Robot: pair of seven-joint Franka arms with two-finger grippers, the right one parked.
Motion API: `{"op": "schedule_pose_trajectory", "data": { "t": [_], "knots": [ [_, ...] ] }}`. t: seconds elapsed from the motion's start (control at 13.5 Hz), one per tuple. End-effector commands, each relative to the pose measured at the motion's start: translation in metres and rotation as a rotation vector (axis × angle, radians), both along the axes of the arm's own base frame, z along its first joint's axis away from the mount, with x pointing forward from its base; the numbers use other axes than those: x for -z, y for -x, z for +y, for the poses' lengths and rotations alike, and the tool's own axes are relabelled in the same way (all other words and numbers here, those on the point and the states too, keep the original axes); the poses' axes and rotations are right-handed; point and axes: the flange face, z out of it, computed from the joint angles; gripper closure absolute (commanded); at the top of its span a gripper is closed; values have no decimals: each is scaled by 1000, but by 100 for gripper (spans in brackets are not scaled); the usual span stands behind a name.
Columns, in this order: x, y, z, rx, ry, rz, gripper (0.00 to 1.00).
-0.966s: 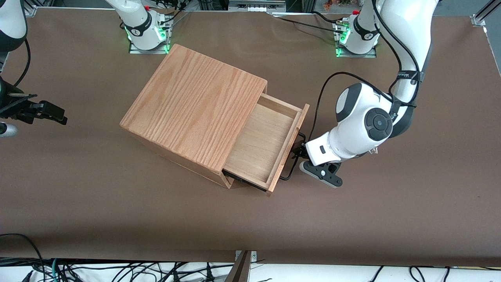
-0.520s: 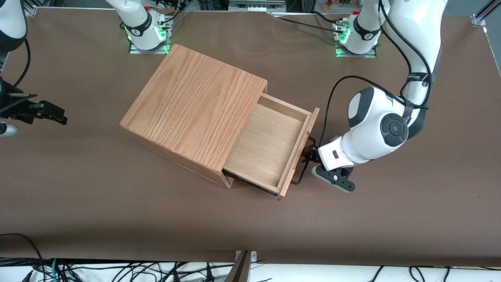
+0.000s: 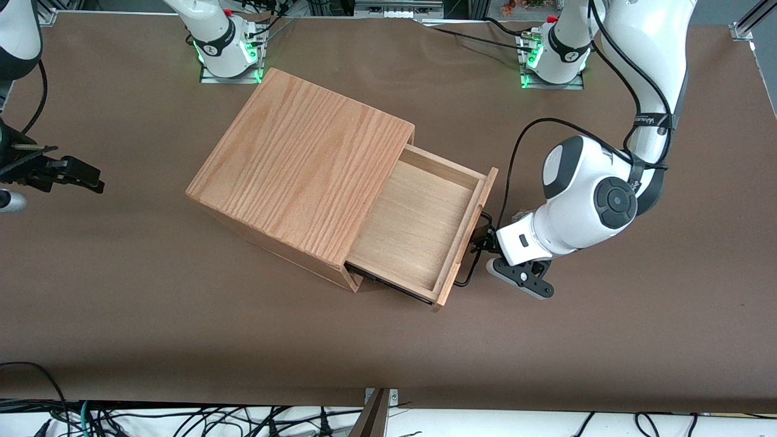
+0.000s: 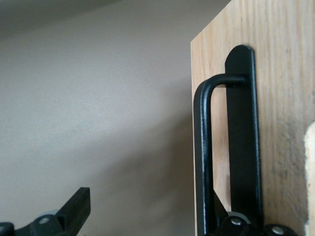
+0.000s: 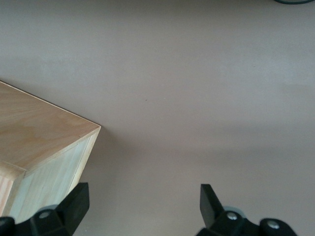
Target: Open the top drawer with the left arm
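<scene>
While the shallow light-oak top drawer [image 3: 419, 227] sits pulled well out of the wood-grained box body [image 3: 300, 170], the big white left arm's [image 3: 586, 200] black two-finger gripper [image 3: 481, 238] has its fingers spread wide, one tucked against the thin black wire handle [image 4: 204, 157]

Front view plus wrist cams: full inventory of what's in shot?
Cabinet: one, oak-grained box, mid-table.
Top drawer: one, light oak with pale floor, pulled well out of the cabinet toward the working arm's end, nothing in it.
Handle: one, thin black wire bar, on the drawer front.
Table: one, brown surface, under everything.
Cables: several, black, along the table edge nearest the front camera.
Left arm: one, white with dark grey caps, beside the drawer front.
Gripper: one, black, open, one finger hooked inside the handle.
</scene>
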Motion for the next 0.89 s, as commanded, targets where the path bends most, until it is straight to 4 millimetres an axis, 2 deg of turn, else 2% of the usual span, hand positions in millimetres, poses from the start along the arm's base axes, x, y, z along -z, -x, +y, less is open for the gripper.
{"op": "schedule_pose_trajectory", "data": {
  "t": [0.0,0.15,0.3,0.59,0.82],
  "knots": [
    [-3,1,4,61,-49,12,0],
    [-10,3,9,48,-25,37,0],
    [-10,5,7,25,34,74,0],
    [-11,6,16,-4,92,140,0],
    [-44,14,20,8,95,147,0]
  ]
}}
